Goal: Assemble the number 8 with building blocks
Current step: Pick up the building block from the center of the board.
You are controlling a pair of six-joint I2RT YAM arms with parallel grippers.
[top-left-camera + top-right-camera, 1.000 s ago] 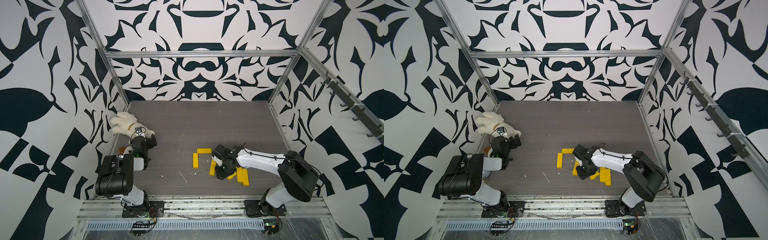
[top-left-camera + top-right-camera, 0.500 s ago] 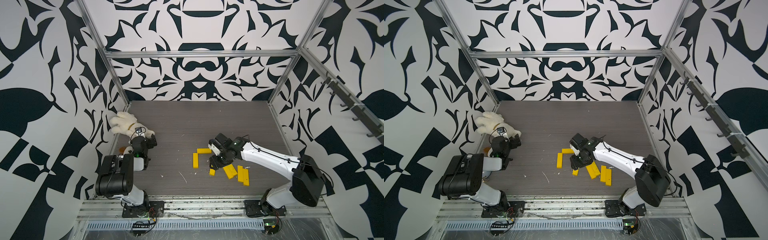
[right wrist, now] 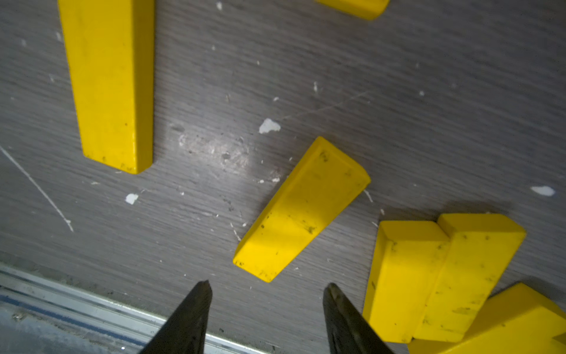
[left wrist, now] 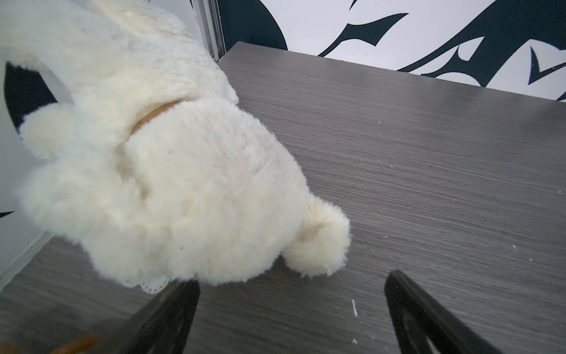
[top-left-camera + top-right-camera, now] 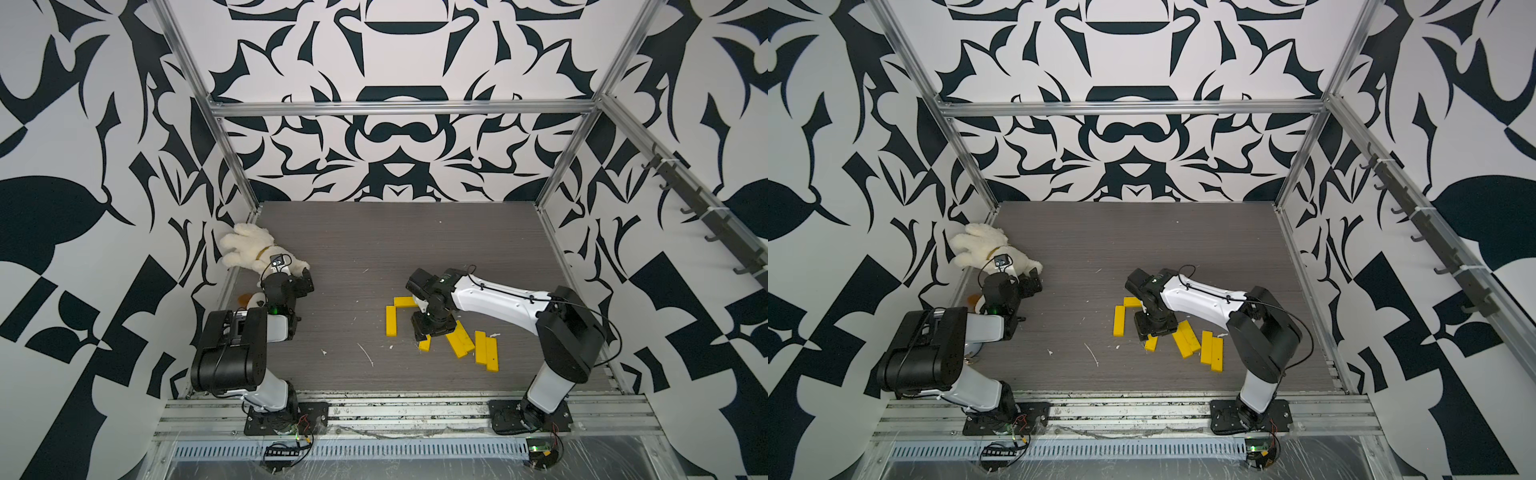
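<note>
The building blocks carry a smooth yellow coat with a soft sheen, scuffed by small dark marks; whether wood or plastic lies beneath cannot be told. The tabletop is grey wood-grain laminate, matt and finely streaked, with white flecks and a thin pale scratch. The plush toy is cream long-piled fleece with a tan fabric collar. The fingers of the right gripper and those of the left gripper are matt black plastic. In a top view the right arm wears a glossy white plastic shell, the enclosure frame is bare brushed metal, the patterned walls are matt, and crinkled clear film shines along the front.
</note>
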